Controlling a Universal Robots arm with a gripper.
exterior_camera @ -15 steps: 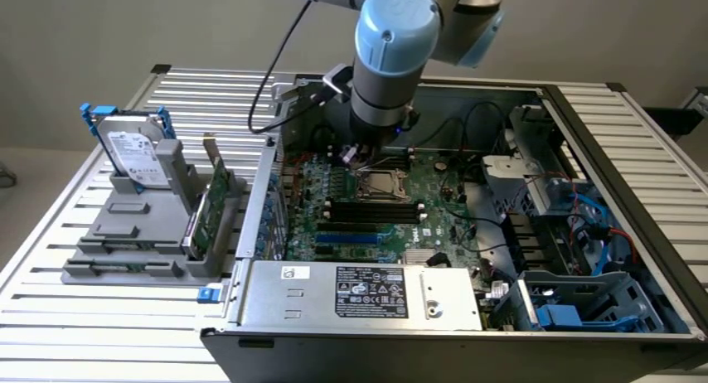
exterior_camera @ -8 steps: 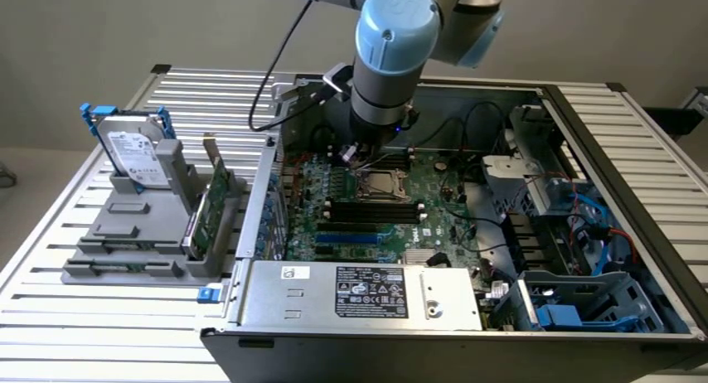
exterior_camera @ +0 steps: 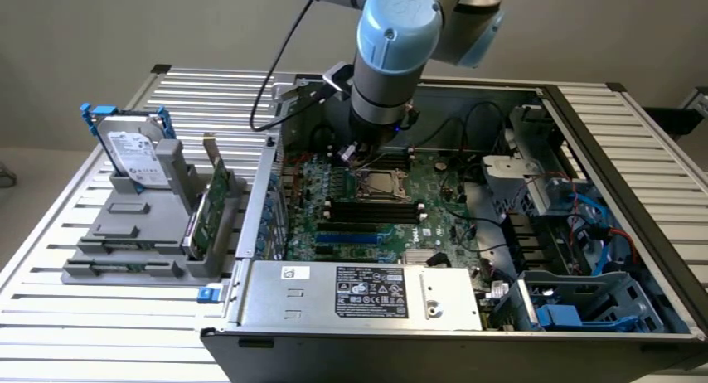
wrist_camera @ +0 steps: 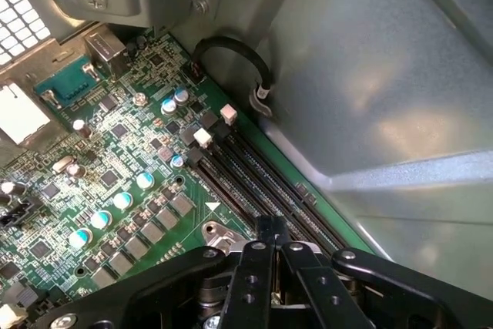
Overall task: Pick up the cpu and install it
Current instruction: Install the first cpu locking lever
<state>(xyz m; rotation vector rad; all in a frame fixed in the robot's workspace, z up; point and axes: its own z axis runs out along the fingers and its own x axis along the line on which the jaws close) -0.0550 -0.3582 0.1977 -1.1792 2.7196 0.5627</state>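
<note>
Now your claw [wrist_camera: 269, 267] is pinched shut, low over the green board [exterior_camera: 366, 209], just at 11 o'clock of the socket [exterior_camera: 384, 183]. You can't see the cpu. Push down crooked and tiny pins could bend.

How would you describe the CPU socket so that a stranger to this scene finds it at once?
Start at the open computer case and look at the green motherboard on its floor. The CPU socket sits just below the arm's gripper, above the black memory slots. It alone is a square metal frame.
</note>
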